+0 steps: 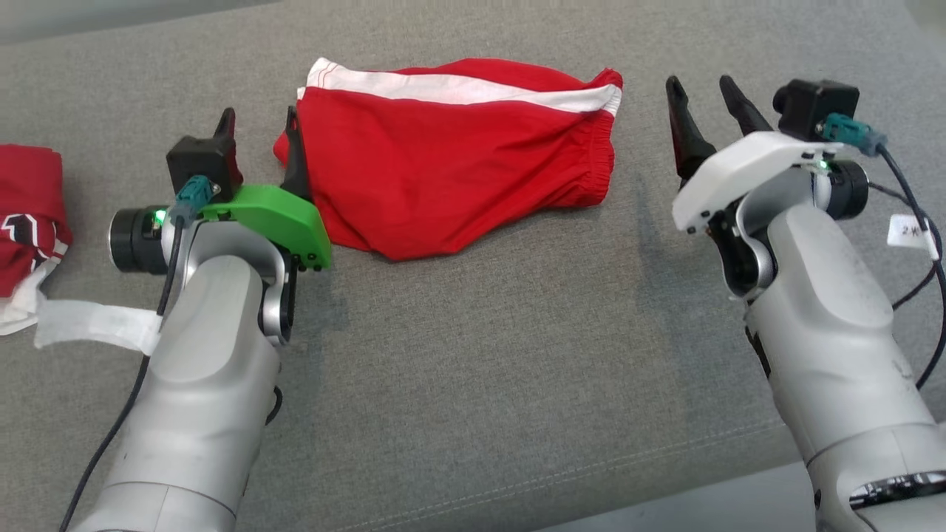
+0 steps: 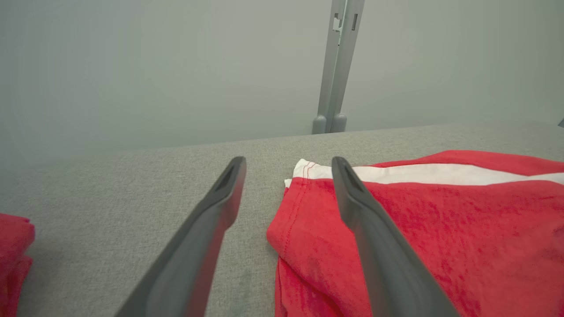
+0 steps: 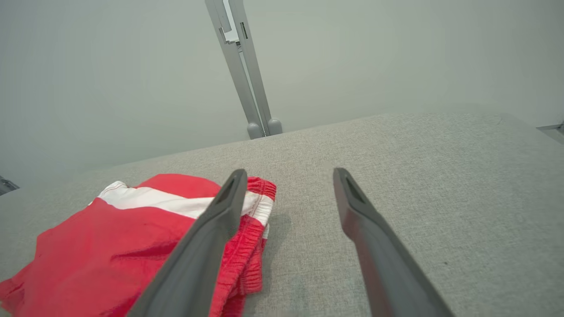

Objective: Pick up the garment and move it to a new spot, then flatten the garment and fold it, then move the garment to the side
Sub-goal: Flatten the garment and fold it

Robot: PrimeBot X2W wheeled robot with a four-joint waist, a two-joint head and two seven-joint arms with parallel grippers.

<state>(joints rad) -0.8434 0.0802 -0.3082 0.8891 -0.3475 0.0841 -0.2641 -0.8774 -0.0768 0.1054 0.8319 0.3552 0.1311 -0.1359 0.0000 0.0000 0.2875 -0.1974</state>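
Item: red garment (image 1: 458, 155) with white band, lying folded compactly on the grey cushion (image 1: 473, 355), between the two grippers
Left gripper (image 1: 260, 118): fingers standing spread, pinching nothing, inner finger hanging just beside the garment's left edge
Right gripper (image 1: 701, 83): likewise spread and empty, hanging apart from the elastic hem
Progress, judged: folding appearing done; the move to the side, perhaps toward another red garment (image 1: 26, 207) far left, remaining
Containers: none taking part; garment lying directly on the cushion

The left pincer (image 1: 260, 112) hides part of the garment (image 1: 458, 162); a red cloth (image 1: 26, 214) is cropped.
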